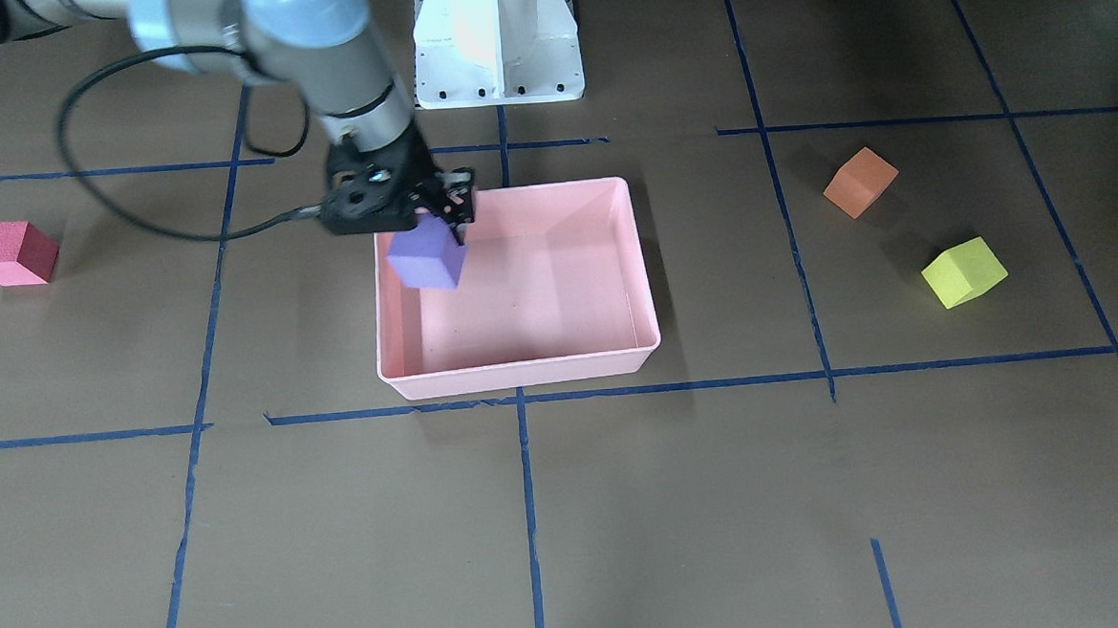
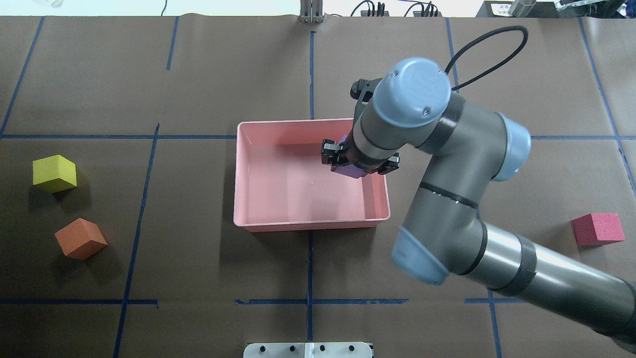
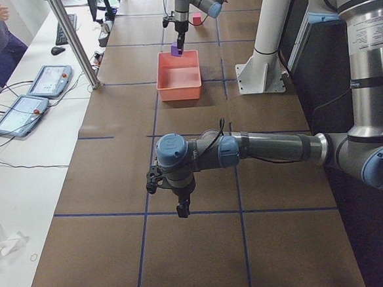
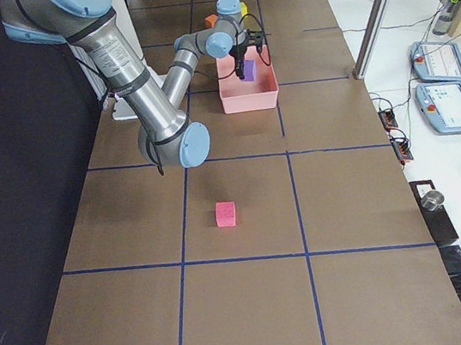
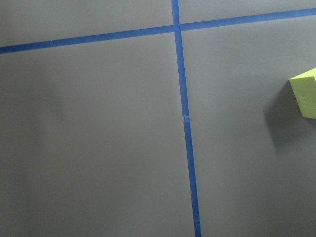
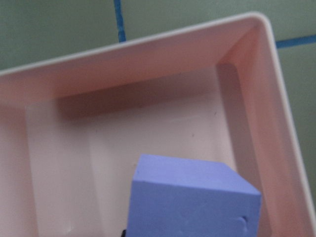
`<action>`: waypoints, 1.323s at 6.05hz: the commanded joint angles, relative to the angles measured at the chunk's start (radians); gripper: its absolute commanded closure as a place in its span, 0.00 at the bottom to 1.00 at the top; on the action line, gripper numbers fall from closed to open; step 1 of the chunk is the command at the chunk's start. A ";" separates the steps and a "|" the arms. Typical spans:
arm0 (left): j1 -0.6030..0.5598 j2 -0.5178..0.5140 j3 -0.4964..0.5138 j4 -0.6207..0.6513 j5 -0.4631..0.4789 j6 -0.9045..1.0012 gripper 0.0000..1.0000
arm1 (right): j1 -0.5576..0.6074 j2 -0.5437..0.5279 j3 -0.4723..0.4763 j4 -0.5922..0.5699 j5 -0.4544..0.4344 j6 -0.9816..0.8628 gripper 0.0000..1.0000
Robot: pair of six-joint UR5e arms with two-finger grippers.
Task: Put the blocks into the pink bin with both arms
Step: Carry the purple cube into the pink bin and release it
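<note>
Over the pink bin [image 1: 524, 373], near the middle of the brown surface [image 1: 627, 521], the right arm [image 2: 447, 164] reaches down with its claw [image 1: 430, 223] opening around the purple block [image 1: 427, 256]. Seen from overhead, the block is at about 3 o'clock within the bin, close to that side wall, and the right wrist view shows pink floor and a corner of the bin beyond it. The bin holds no other block. The red block [image 1: 12, 253] lies on the surface well apart from the bin, at roughly 4 o'clock from it in the overhead view. On the opposite side sit the yellow-green block [image 1: 964, 272] at about 9 o'clock and the orange block [image 1: 860, 181] at about 8 o'clock, near each other but not touching. The left arm [image 3: 271, 148] stretches high over the surface, far from the bin, its claw [image 3: 181, 208] pointing downward. How wide that claw stands cannot be told. Its wrist view shows blue tape lines [image 5: 183, 118] and the yellow-green block at 3 o'clock.
</note>
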 commanded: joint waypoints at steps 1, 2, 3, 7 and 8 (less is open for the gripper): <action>0.031 -0.029 -0.014 -0.016 -0.001 -0.006 0.00 | -0.103 0.010 -0.007 -0.015 -0.121 0.054 0.01; 0.036 -0.093 0.007 -0.113 0.005 -0.009 0.00 | -0.097 0.007 -0.001 -0.013 -0.116 0.039 0.00; 0.068 -0.097 0.010 -0.167 -0.003 -0.013 0.00 | -0.047 0.010 -0.001 -0.013 -0.083 0.008 0.00; 0.327 -0.094 0.027 -0.433 0.011 -0.745 0.00 | 0.314 -0.109 -0.002 -0.015 0.220 -0.402 0.00; 0.353 -0.094 0.029 -0.435 0.013 -0.818 0.00 | 0.416 -0.175 -0.005 -0.015 0.288 -0.590 0.00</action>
